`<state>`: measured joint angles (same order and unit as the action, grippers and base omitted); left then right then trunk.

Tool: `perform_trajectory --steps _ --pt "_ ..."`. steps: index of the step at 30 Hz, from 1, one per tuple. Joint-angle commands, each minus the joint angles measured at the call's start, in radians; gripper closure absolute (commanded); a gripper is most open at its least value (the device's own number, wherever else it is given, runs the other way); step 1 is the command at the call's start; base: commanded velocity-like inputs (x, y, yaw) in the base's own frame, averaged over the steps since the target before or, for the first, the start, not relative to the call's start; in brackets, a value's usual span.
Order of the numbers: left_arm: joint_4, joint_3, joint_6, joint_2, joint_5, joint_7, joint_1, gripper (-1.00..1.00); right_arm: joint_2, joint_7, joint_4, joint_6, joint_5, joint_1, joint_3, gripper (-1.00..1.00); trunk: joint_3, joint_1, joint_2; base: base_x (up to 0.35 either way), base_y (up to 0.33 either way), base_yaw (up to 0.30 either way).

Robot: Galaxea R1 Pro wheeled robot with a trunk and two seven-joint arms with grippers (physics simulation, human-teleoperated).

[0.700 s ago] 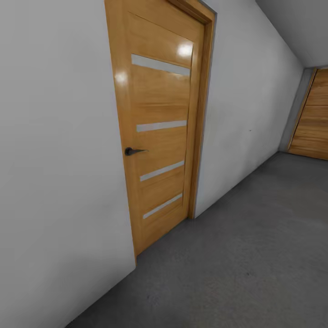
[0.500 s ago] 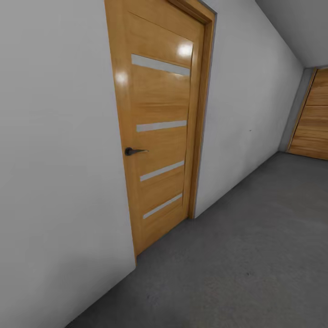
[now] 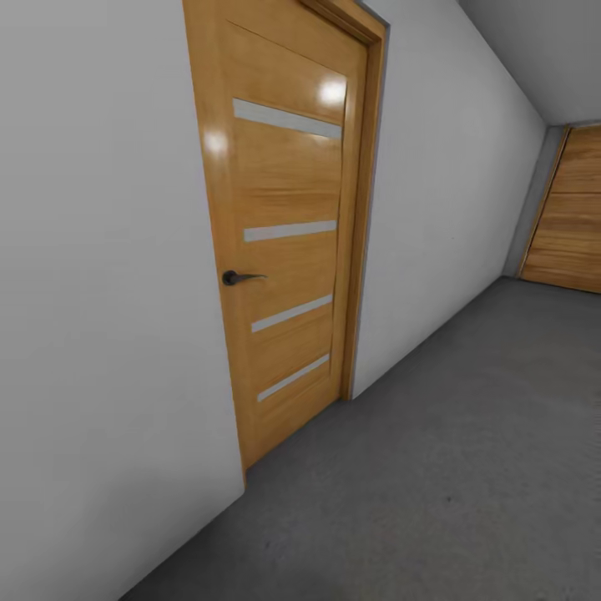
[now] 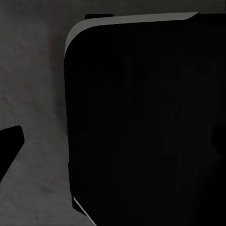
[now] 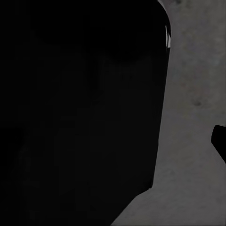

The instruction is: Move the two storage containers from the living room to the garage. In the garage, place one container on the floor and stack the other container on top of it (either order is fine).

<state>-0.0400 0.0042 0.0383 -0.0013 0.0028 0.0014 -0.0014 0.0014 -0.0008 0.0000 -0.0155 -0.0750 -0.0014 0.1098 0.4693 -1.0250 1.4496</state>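
You are in the garage, close beside a white wall [image 3: 100, 334] with a closed wooden door [image 3: 284, 242] set in it, its dark handle [image 3: 238, 277] on the side nearer you; the grey concrete floor [image 3: 442, 467] runs ahead toward a second wooden door [image 3: 576, 213] at the far end; neither of the two storage containers appears anywhere here, so you cannot judge from this spot which way they lie or which arm sits nearer to one; both wrist views look down past a large black rounded body [image 4: 146, 127], probably part of the robot itself, onto the speckled concrete [image 5: 193, 122]; a dark tip [image 4: 9, 146] at the edge of the left wrist view may be a finger of the left claw, and a similar dark sliver [image 5: 220, 141] edges the right wrist view, yet you cannot tell whether either claw is apart or together; nothing red-orange shows in them; the likely step in hand is travel, and you need a bin in sight first.
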Motion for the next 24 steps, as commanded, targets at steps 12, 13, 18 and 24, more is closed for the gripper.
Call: perform_trajectory --steps 12,13,18,24 --pt "0.0 0.001 0.003 0.0 0.0 0.0 0.0 -1.0 0.0 -0.001 0.0 -0.001 -0.022 0.0 0.076 -1.0 0.001 0.0 0.0 0.0 0.0 -0.268" --pt "0.0 0.0 0.003 0.0 0.0 0.0 0.0 -1.0 0.0 -0.001 0.0 -0.001 -0.022 0.0 0.082 -1.0 0.001 0.0 0.0 0.0 0.0 -0.281" --pt "0.0 0.0 0.003 0.002 0.0 0.0 0.0 -1.0 0.0 0.0 0.0 -0.001 -0.022 0.0 0.354 -1.0 0.001 0.0 0.0 0.0 0.0 -0.282" --pt "0.0 0.0 0.003 0.003 0.002 0.001 0.0 -1.0 0.0 0.0 0.0 -0.001 -0.022 0.0 0.354 -1.0 0.001 0.0 0.0 0.0 0.0 -0.282"
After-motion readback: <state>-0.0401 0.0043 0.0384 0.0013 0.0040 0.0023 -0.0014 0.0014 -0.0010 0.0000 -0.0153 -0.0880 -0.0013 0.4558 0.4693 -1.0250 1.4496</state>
